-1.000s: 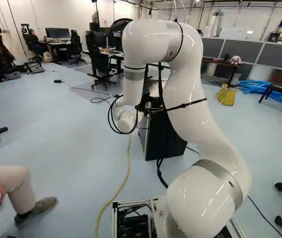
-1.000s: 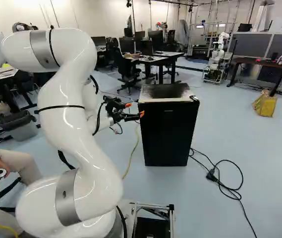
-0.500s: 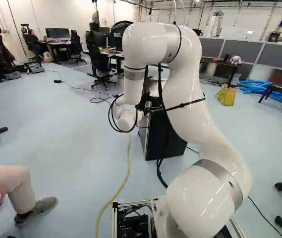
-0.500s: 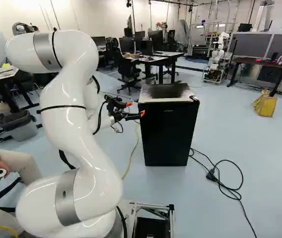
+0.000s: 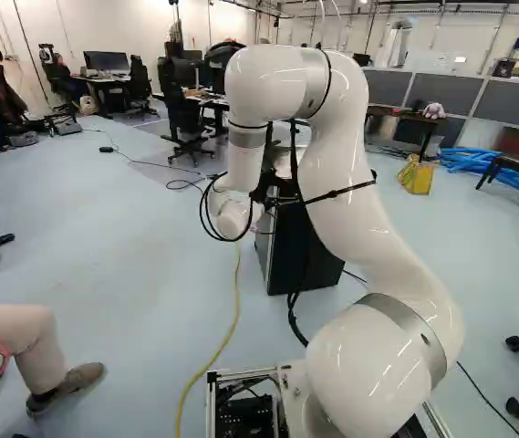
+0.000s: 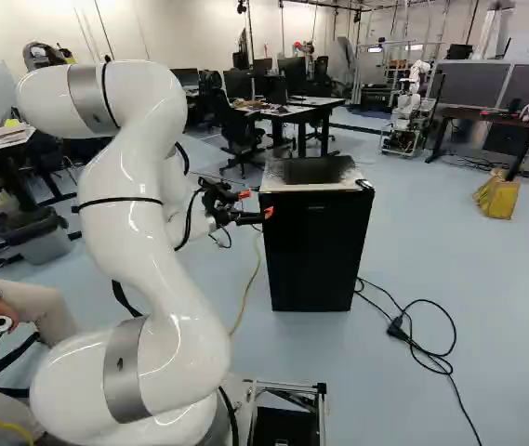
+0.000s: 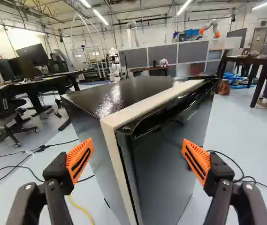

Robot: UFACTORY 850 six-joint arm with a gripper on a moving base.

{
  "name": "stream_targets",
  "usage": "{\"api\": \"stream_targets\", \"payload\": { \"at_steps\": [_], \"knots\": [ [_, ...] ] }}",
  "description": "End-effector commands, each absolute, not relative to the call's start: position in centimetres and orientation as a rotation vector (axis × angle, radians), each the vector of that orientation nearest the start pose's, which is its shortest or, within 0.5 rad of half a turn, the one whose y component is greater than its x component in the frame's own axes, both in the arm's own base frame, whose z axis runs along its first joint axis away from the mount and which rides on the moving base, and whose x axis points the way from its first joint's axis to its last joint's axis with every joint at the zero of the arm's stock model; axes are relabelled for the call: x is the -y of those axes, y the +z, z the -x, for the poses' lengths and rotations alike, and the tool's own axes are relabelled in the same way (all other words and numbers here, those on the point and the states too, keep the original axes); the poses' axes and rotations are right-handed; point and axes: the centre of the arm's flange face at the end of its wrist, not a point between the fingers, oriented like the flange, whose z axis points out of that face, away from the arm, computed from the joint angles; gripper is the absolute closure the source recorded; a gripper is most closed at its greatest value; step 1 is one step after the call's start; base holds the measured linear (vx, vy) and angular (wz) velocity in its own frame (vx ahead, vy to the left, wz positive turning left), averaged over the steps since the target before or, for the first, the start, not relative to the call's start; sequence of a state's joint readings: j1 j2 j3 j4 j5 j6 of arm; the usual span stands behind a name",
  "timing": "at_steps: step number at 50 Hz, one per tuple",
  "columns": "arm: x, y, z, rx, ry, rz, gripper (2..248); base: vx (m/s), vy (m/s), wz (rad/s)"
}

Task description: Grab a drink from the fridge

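Your pincer [image 6: 256,203] is standing released, its orange pads [image 7: 80,159] spreading wide apart and gripping nothing. You are facing the black fridge [image 6: 315,246] just ahead of the pincer, its near upright edge showing between the fingers, its door staying closed. Below the pincer, a yellow cable [image 7: 82,212] is running along the floor [image 5: 131,274].

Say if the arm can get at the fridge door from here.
Looks like yes, at least the near edge: the fingers stand open, with the door ahead between them and nothing visible in the way. It looks shut, so whatever is inside seems out of reach.
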State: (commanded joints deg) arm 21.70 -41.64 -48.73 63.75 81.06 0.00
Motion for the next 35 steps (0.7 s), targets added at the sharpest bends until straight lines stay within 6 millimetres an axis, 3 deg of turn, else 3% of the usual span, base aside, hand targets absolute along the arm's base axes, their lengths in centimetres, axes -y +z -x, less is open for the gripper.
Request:
{"api": "stream_targets", "payload": {
  "at_steps": [35],
  "knots": [
    [-10.38, 24.04, -49.33, -1.212, -2.303, 2.468, 3, 0.000, 0.000, 0.000]
  ]
}}
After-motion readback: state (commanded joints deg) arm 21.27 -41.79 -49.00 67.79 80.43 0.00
